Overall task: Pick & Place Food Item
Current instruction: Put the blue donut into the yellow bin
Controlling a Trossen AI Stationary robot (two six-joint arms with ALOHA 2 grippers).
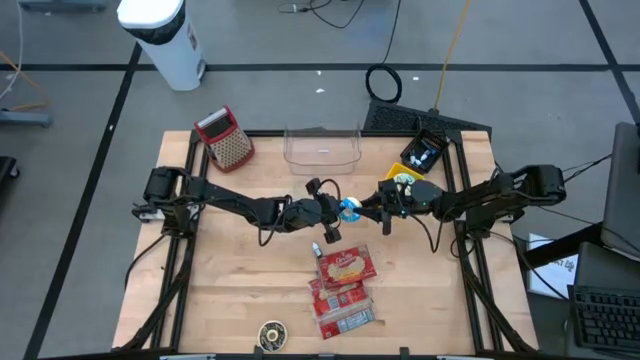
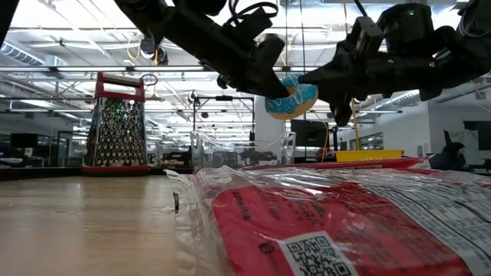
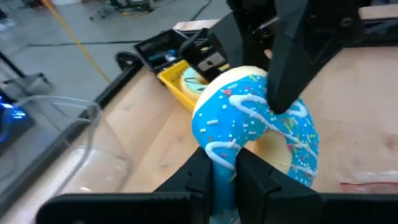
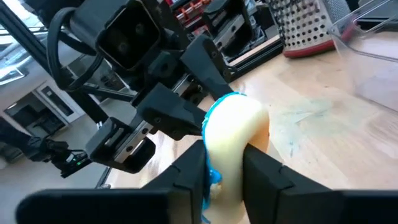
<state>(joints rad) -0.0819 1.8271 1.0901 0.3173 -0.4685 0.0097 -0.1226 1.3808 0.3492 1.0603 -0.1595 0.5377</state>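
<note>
Donut (image 2: 292, 99) on edge, midair between both grippers' fingers.

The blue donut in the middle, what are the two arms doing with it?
Both arms meet above the middle of the table. The left end effector is shut on the blue donut, and the right end effector grips it from the other side. It hangs in the air, in front of the clear bin.

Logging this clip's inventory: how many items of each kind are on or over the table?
Blue-iced donut, held over the table between the left tool and right tool: 1
Red snack packets: 3
Grater: 1
Clear bin: 1
Yellow tray: 1
Small round item at the near edge: 1
Black basket: 1
Small bottle by the packets: 1
Green-iced donut in the yellow tray: 1
Total: 11
</note>
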